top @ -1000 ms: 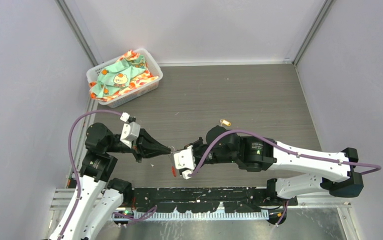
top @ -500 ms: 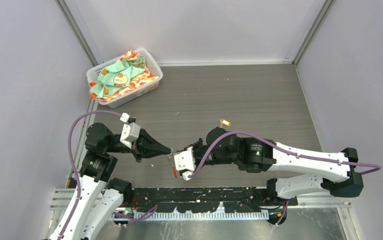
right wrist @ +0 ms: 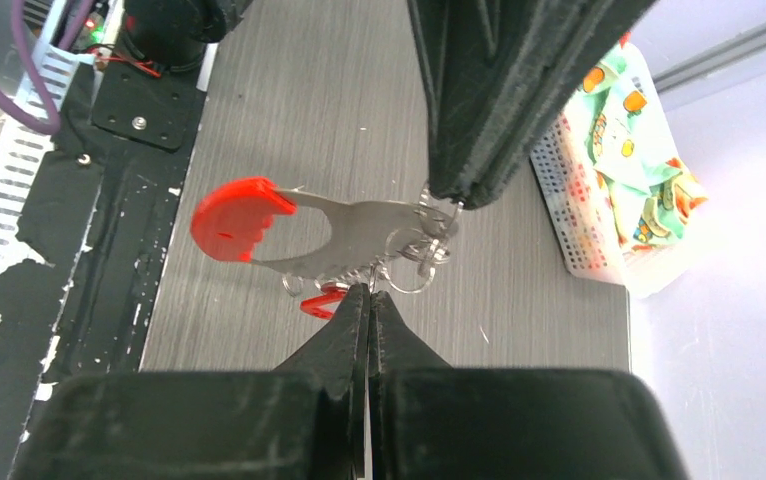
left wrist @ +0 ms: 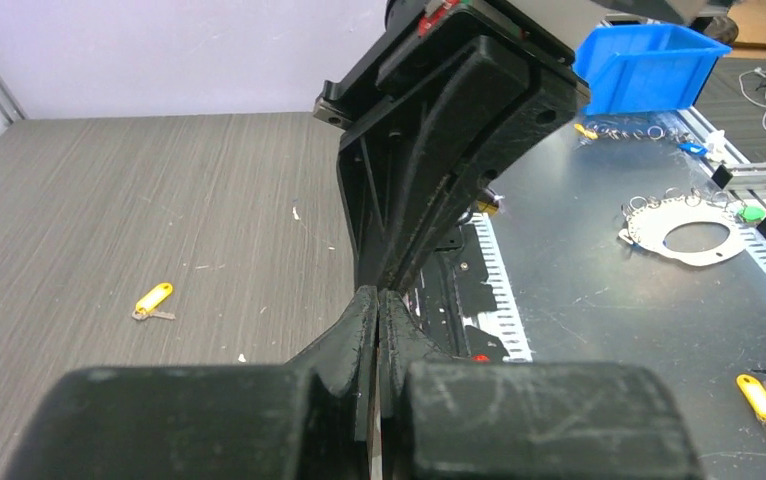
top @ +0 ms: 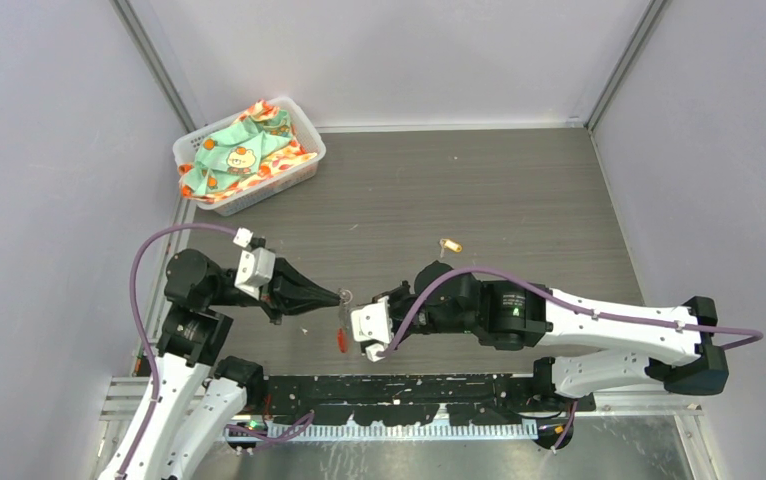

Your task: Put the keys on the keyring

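Pinching the keyring (right wrist: 354, 228) in shut left jaws, right jaws closed too, tips touching it

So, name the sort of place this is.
Probably a robotics lab cell: a left arm and right arm bolted at a table, plain panels around it, a bench with a blue bin and spare keys.

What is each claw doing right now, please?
Left claw: closed on the keyring.
Right claw: closed; what it pinches cannot be told.
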You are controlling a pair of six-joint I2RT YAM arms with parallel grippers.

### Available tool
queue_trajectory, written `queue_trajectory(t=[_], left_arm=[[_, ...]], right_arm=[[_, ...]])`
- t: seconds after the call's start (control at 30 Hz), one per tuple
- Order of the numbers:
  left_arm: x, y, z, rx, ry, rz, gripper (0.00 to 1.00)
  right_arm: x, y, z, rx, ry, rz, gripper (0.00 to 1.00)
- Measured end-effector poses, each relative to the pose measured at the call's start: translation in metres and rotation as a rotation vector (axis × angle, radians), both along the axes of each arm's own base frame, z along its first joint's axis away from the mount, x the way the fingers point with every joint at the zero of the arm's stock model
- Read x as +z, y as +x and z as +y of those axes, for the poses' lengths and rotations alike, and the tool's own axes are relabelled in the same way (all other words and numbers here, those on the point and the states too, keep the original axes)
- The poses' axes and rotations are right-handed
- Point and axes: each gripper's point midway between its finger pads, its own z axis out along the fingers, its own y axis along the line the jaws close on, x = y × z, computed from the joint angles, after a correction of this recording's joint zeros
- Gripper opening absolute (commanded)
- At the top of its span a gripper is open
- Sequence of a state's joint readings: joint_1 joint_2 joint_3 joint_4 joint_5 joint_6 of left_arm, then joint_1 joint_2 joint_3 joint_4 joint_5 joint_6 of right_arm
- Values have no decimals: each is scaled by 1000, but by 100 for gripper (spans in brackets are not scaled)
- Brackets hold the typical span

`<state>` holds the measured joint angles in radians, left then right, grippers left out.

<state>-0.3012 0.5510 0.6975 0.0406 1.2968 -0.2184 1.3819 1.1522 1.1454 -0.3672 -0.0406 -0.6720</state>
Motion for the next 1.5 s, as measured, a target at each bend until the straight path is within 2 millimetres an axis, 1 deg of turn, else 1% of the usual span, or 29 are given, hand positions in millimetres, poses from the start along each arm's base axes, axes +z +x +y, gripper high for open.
queue_trajectory(t=[0.17, 0.27, 0.33, 0.4, 0.43, 0.53, 0.63, 0.73, 0.8, 0.83, 0.87, 1.0, 1.07, 1.13, 1.2, 1.23, 1.3, 1.37, 1.4, 1.43, 1.5], left_arm=[[1, -6, 1, -35, 9, -40, 0], [1, -10, 2, -56, 22, -84, 0], [0, -12, 3, -65, 29, -101, 0], [-3, -14, 4, -72, 37, -111, 0], [-5, -14, 4, -74, 41, -114, 0], [-16, -15, 5, -79, 60, -110, 0], [-28, -18, 7, -83, 85, -105, 0], [-35, -21, 8, -89, 102, -112, 0], [-40, -22, 9, -92, 112, -122, 0], [-41, -23, 10, -93, 114, -126, 0], [-43, -23, 10, -94, 117, -131, 0], [-47, -24, 11, -98, 121, -150, 0], [-47, -25, 11, -98, 122, -157, 0], [-48, -25, 11, -99, 123, -161, 0], [-48, -26, 11, -100, 123, -163, 0], [-48, -26, 12, -100, 123, -166, 0], [-49, -26, 12, -100, 124, -169, 0], [-48, -26, 11, -100, 123, -171, 0], [-48, -26, 11, -100, 123, -170, 0], [-48, -25, 11, -100, 123, -169, 0], [-46, -23, 10, -97, 120, -156, 0]], right_arm=[[1, 11, -7, -91, 15, 17, 1], [-9, 19, -14, -167, 18, 65, 1], [-26, 25, -21, -242, 7, 109, 1], [-50, 33, -28, -326, -15, 157, 1], [-64, 36, -33, -364, -29, 179, 1], [-114, 45, -52, -487, -79, 260, 1], [-155, 49, -69, -590, -106, 334, 1], [-179, 53, -75, -662, -108, 379, 1], [-188, 56, -71, -697, -87, 406, 1], [-192, 57, -69, -711, -73, 419, 3], [-197, 58, -67, -725, -65, 429, 6], [-212, 63, -59, -772, -39, 459, 24], [-218, 66, -58, -790, -32, 470, 31], [-219, 68, -57, -797, -18, 474, 35], [-213, 71, -56, -798, 5, 476, 39], [-209, 73, -56, -796, 17, 477, 41], [-191, 76, -57, -780, 64, 479, 42], [-165, 76, -55, -745, 124, 482, 44], [-147, 75, -53, -714, 159, 484, 46], [-129, 73, -49, -682, 193, 486, 46], [-84, 66, -37, -588, 274, 501, 47]])
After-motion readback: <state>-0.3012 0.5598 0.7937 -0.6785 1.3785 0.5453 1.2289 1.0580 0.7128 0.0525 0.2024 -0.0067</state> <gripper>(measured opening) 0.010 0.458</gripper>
